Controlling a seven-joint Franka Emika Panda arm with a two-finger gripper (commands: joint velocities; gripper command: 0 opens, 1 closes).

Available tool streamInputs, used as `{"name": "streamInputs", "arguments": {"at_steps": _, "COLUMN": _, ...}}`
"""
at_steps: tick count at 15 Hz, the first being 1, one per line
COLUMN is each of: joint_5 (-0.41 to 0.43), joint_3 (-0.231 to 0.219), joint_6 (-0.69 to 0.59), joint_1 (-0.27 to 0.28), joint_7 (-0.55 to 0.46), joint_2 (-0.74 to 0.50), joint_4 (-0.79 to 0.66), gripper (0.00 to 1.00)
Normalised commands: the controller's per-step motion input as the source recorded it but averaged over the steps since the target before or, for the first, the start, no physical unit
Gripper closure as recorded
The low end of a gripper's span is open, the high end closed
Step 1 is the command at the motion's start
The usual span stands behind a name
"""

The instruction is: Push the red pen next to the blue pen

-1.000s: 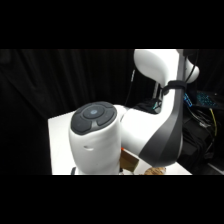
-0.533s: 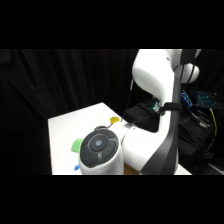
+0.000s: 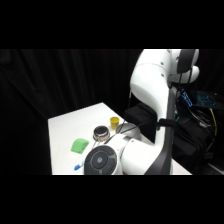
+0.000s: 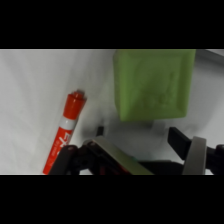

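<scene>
Red pen (image 4: 66,131): lying flat on the white bench (image 4: 30,90) in the wrist view, at the left of the picture, lower end hidden behind the dark linkage at the bottom edge.
Long axis: running from lower left to upper right in the wrist view, red cap end uppermost, whitish printed band along the middle.
Direction from gripper (image 4: 142,150): off to the left of the linkage, close beside it, not between the fingers; contact with the linkage impossible to tell.
Green block (image 4: 154,85): straight ahead of the gripper in the wrist view, to the right of the pen's cap end, apart from the pen.
Blue pen (image 3: 78,166): only a small blue tip visible in the side view, at the bench's near edge, just left of the arm's round joint; not visible in the wrist view.
Gripper state: one dark finger (image 4: 182,142) visible at the right, the other not made out; opening cannot be told; nothing seen held.
Other things: a small dark bowl (image 3: 101,132) and a yellow cup (image 3: 114,121) farther back on the bench, beyond the block.
Likely need: a sideways sweep against the pen's long side, judged from its lie beside the gripper.
</scene>
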Motion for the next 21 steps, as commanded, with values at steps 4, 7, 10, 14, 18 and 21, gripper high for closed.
{"name": "streamInputs", "arguments": {"at_steps": 4, "joint_5": 0.085, "joint_3": -0.086, "joint_6": 0.07, "joint_1": -0.126, "joint_7": -0.18, "joint_2": 0.04, "joint_4": 0.14, "gripper": 0.00}}
{"name": "streamInputs", "arguments": {"at_steps": 7, "joint_5": 0.065, "joint_3": -0.097, "joint_6": 0.11, "joint_1": -0.174, "joint_7": -0.18, "joint_2": -0.02, "joint_4": 0.01, "gripper": 0.00}}
{"name": "streamInputs", "arguments": {"at_steps": 10, "joint_5": 0.071, "joint_3": -0.060, "joint_6": 0.13, "joint_1": -0.148, "joint_7": -0.16, "joint_2": -0.03, "joint_4": -0.03, "gripper": 0.00}}
{"name": "streamInputs", "arguments": {"at_steps": 14, "joint_5": 0.079, "joint_3": -0.016, "joint_6": 0.06, "joint_1": -0.091, "joint_7": -0.16, "joint_2": -0.15, "joint_4": -0.10, "gripper": 0.00}}
{"name": "streamInputs", "arguments": {"at_steps": 18, "joint_5": 0.085, "joint_3": -0.052, "joint_6": -0.13, "joint_1": -0.106, "joint_7": -0.11, "joint_2": -0.61, "joint_4": -0.40, "gripper": 0.00}}
{"name": "streamInputs", "arguments": {"at_steps": 21, "joint_5": 0.134, "joint_3": -0.070, "joint_6": -0.33, "joint_1": -0.133, "joint_7": -0.03, "joint_2": -0.70, "joint_4": -0.39, "gripper": 0.00}}
